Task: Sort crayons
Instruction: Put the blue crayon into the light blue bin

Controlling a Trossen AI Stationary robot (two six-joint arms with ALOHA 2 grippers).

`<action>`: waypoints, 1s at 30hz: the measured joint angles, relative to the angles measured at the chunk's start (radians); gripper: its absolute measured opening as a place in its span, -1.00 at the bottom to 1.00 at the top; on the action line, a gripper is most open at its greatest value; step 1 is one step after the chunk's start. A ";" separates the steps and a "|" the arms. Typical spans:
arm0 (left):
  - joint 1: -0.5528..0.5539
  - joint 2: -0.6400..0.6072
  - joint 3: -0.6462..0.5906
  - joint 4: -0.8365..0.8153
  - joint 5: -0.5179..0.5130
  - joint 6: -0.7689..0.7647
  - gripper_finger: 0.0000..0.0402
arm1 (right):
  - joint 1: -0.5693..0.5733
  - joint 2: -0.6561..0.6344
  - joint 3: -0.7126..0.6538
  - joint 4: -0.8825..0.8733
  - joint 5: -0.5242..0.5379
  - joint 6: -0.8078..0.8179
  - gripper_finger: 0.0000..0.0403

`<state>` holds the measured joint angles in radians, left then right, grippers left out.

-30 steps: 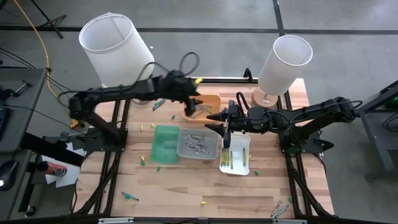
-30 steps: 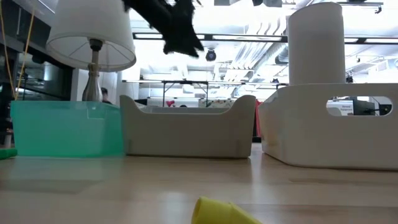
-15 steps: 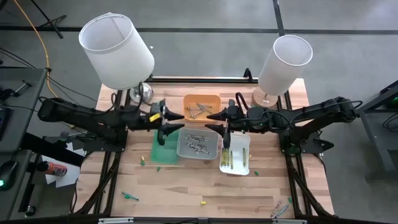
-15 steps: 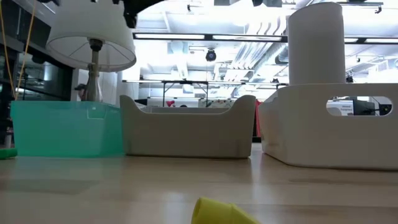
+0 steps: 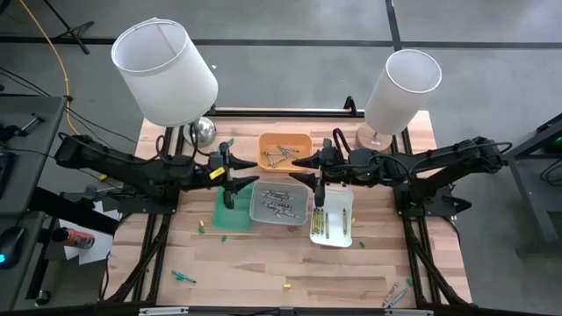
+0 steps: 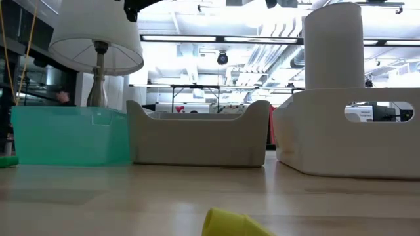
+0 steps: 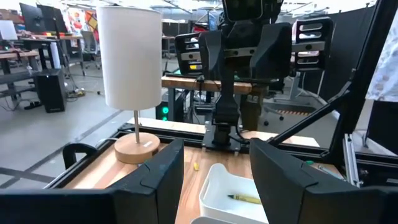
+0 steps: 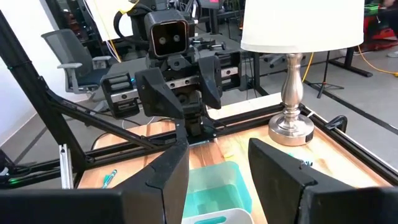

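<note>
Crayons (image 5: 279,204) already fill your grey tray, with yellow ones in the white tray (image 5: 344,213), yet strays lie scattered across the table (image 5: 263,263). Your left gripper (image 5: 242,178) hovers over the green tray (image 5: 230,216), fingers spread and empty, likely ready for another pick. Your right gripper (image 5: 301,171) waits open between the orange tray (image 5: 304,140) and the grey one.

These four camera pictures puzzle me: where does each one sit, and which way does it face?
High view: above the table, looking straight down; shows both arms, left gripper, right gripper, four trays.
Low view: at tabletop height, facing the green tray; only a dark bit of arm at the top.
Left wrist view: on the left arm, facing the right arm and white tray; own fingers below.
Right wrist view: facing the left arm; own fingers below.
Shared: both wrist views see the opposite arm.
</note>
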<state>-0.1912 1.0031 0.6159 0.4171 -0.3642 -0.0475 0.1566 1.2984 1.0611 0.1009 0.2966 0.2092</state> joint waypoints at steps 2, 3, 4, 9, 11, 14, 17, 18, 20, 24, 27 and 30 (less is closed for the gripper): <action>0.000 0.000 0.000 0.000 0.000 0.000 -0.16 | 0.000 0.000 0.000 0.000 0.000 0.000 -0.20; 0.000 0.000 0.000 0.000 0.000 0.000 -0.16 | 0.000 0.000 0.000 0.000 0.000 0.000 -0.20; 0.000 0.000 0.000 0.000 0.000 0.000 -0.16 | 0.000 0.000 0.000 0.000 0.000 0.000 -0.20; 0.000 0.000 0.000 -0.001 0.000 0.000 -0.16 | 0.000 0.000 0.000 -0.011 0.000 0.072 -0.20; 0.000 0.000 0.000 -0.001 0.000 0.000 -0.16 | -0.004 0.000 0.000 -0.083 0.012 0.216 -0.20; 0.000 0.001 0.000 -0.003 0.000 0.000 -0.16 | -0.024 0.000 0.000 -0.317 0.035 0.413 -0.20; 0.000 0.001 0.000 -0.006 -0.004 0.000 -0.16 | -0.047 0.004 -0.011 -0.605 0.045 0.586 -0.20; 0.000 0.001 0.000 -0.007 -0.008 0.000 -0.16 | -0.055 0.006 -0.022 -0.699 0.050 0.651 -0.20; 0.000 0.001 0.000 -0.009 -0.014 0.000 -0.16 | -0.075 0.006 -0.050 -0.891 0.068 0.799 -0.20; 0.001 0.001 0.000 -0.009 -0.016 0.000 -0.16 | -0.138 0.005 -0.134 -1.193 0.069 1.078 -0.20; 0.001 0.001 0.000 -0.010 -0.017 0.000 -0.16 | -0.206 0.005 -0.223 -1.219 0.045 1.117 -0.20; 0.001 0.001 0.000 -0.010 -0.018 0.000 -0.16 | -0.299 0.004 -0.315 -1.106 -0.018 1.032 -0.20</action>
<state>-0.1902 1.0039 0.6159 0.4072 -0.3824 -0.0480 -0.1420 1.3025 0.7457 -1.0050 0.2784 1.2408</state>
